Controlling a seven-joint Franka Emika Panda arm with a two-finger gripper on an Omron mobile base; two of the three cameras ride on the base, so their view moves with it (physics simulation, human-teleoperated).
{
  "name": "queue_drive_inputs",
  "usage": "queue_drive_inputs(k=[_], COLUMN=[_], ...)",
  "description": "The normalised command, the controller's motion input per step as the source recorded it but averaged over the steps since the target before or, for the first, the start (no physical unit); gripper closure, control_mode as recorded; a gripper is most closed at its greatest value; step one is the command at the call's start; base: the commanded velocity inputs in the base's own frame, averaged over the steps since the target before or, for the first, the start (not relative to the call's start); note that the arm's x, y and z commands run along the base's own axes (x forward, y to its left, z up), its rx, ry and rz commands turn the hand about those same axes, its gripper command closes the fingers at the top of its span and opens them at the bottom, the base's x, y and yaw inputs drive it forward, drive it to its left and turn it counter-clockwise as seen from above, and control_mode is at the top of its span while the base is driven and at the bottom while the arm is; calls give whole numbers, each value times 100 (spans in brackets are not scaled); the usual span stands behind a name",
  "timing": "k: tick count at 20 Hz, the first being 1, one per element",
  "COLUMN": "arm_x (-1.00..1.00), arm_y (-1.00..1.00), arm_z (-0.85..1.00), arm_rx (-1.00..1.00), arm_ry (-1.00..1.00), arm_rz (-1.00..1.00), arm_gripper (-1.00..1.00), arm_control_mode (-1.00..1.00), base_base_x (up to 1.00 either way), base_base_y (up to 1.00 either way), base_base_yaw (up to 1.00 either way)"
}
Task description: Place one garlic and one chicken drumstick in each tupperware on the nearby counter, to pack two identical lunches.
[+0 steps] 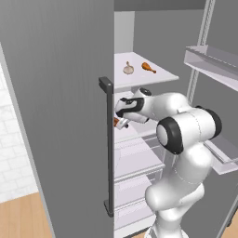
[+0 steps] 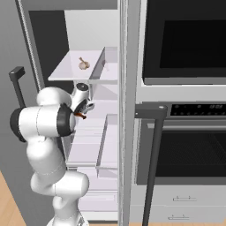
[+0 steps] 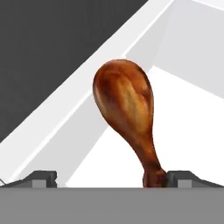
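Observation:
My gripper (image 3: pixel 112 178) reaches into the open fridge under the top shelf (image 1: pixel 162 76), and its jaws stand wide apart. A glossy red-brown chicken drumstick (image 3: pixel 124 105) lies between the fingers with its fat end pointing away. Its bone tip sits right beside the right fingertip (image 3: pixel 181 177). From the base, this drumstick (image 1: pixel 115 122) (image 2: pixel 80 116) shows as a red spot at the gripper (image 1: pixel 121 122) (image 2: pixel 84 109). On the top shelf rest one garlic (image 1: pixel 128 69) (image 2: pixel 83 64) and a second drumstick (image 1: pixel 148 67). The tupperware and the counter are out of view.
The grey fridge door (image 1: pixel 56 116) with its dark handle (image 1: pixel 108 144) stands open on the left. The other door's bins (image 1: pixel 211 60) jut out on the right. White shelves and drawers (image 1: pixel 137 162) lie below my hand. A built-in oven (image 2: pixel 185 145) is right of the fridge.

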Motion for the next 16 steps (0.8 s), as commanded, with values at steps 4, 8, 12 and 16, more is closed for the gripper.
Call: queue_drive_inputs(k=[4, 8, 12, 16], arm_x=[47, 51, 29, 10], arm_y=[3, 6, 7, 15], arm_z=[-7, 0, -16, -27], arm_rx=[0, 0, 0, 0], arm_ry=[1, 4, 7, 6], arm_rz=[0, 0, 0, 1], arm_gripper=[-100, -100, -100, -100], arm_control_mode=[-100, -100, -100, -100], base_base_x=[0, 0, 0, 0], base_base_y=[0, 0, 0, 0], base_base_yaw=[0, 0, 0, 0])
